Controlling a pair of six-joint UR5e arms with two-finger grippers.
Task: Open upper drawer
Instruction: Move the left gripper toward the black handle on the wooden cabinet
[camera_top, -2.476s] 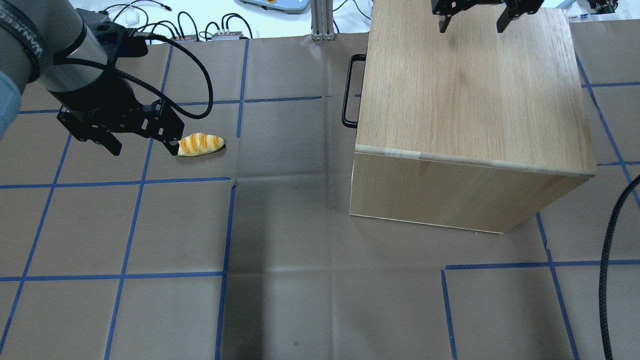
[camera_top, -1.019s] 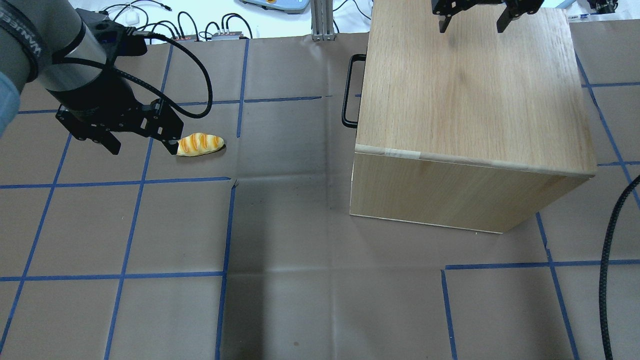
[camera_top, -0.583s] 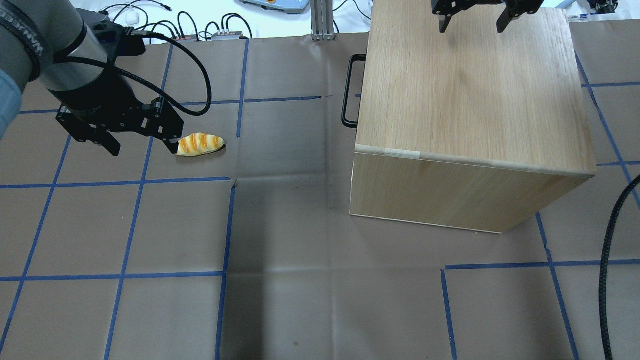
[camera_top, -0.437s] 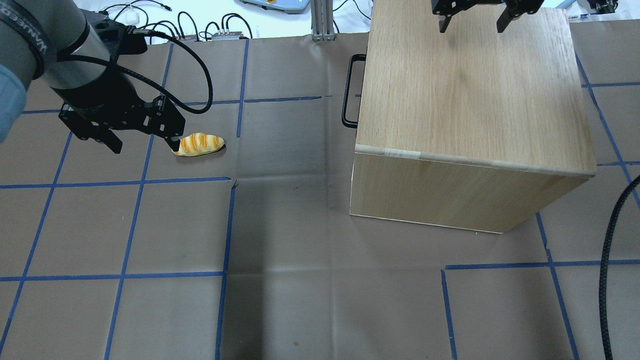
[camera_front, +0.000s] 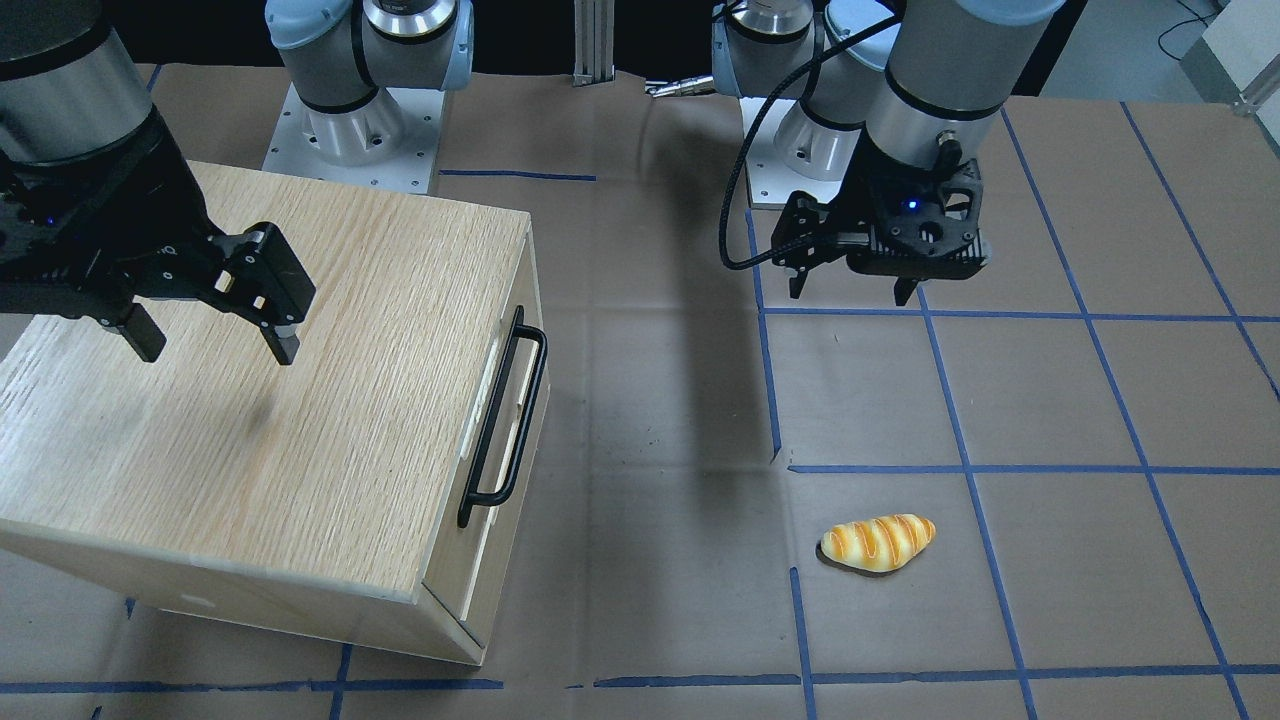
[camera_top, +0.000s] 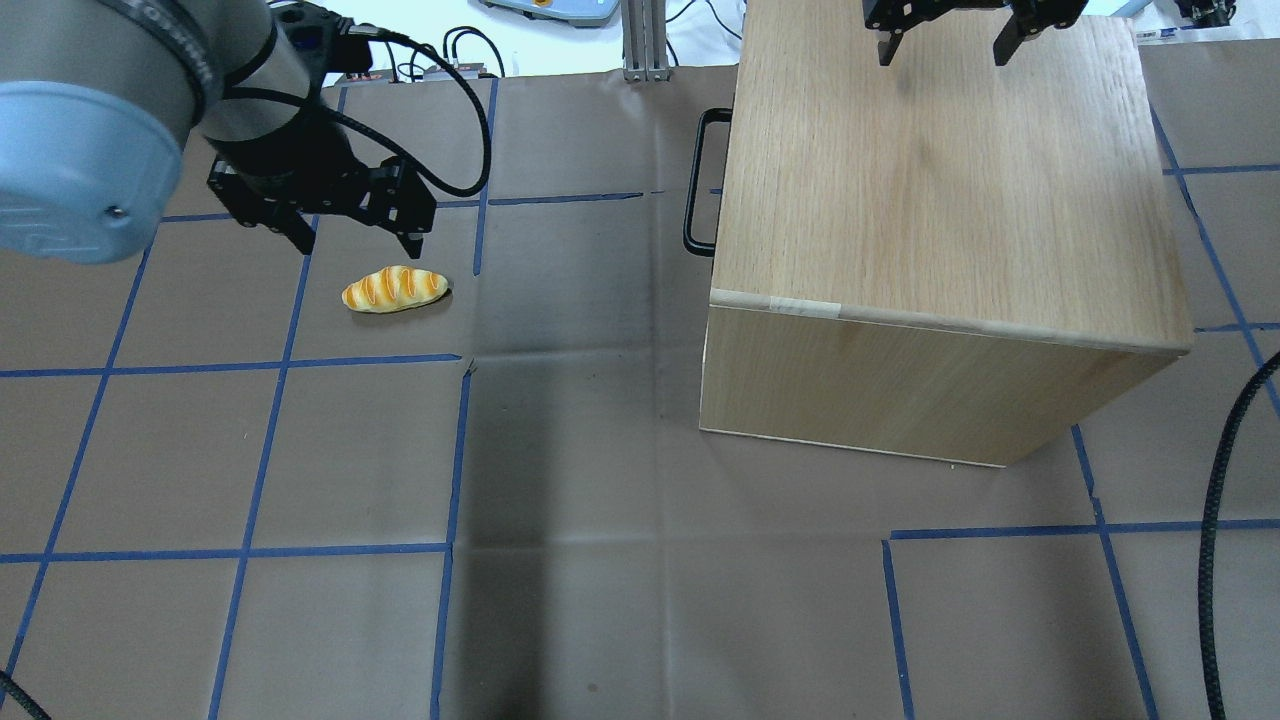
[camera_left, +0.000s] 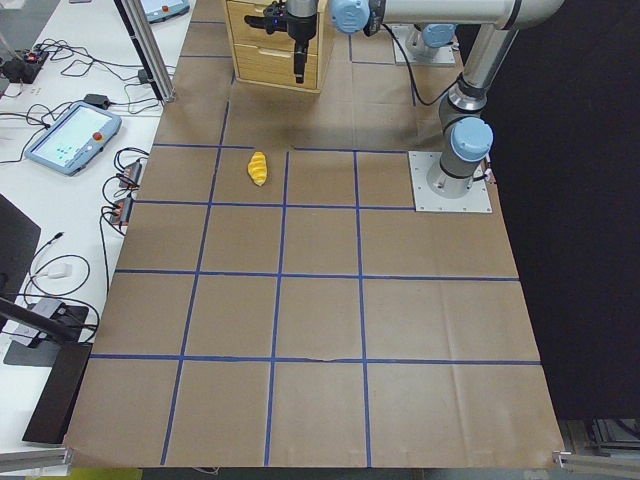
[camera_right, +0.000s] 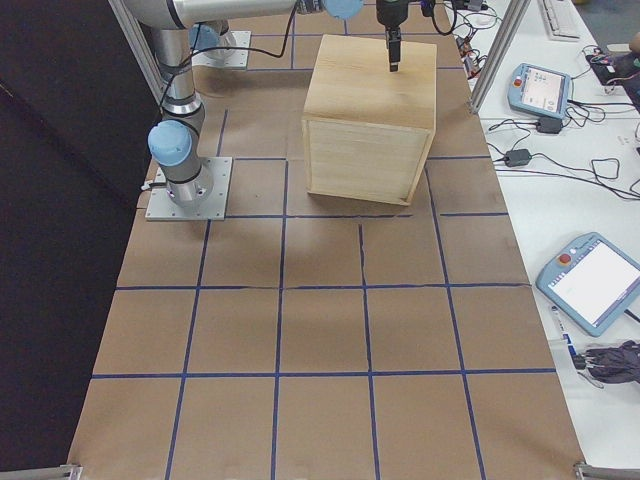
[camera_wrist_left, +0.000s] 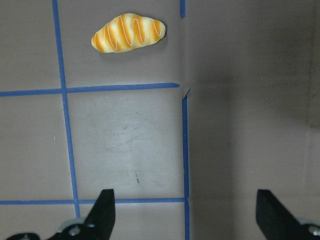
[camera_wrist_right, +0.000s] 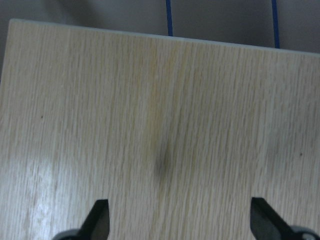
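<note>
While left jaws and right jaws gape empty, the upper drawer's (camera_front: 488, 395) black bar handle (camera_top: 690, 180) lies between them, bare table (camera_top: 600, 450) alongside.

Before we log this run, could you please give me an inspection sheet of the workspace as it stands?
Surface: table covered in brown paper with a blue tape grid.
Job's things: upper drawer looks shut; handle untouched.
Clutter: toy bread lying on the table, apart from both arms.
End effectors: left end effector open, empty, above the table near the bread; right end effector open, empty, over the cabinet top.
Cables: left arm's cable loops beside its wrist; another cable runs along the overhead view's right edge.
Surroundings: teach pendants on the side benches.
</note>
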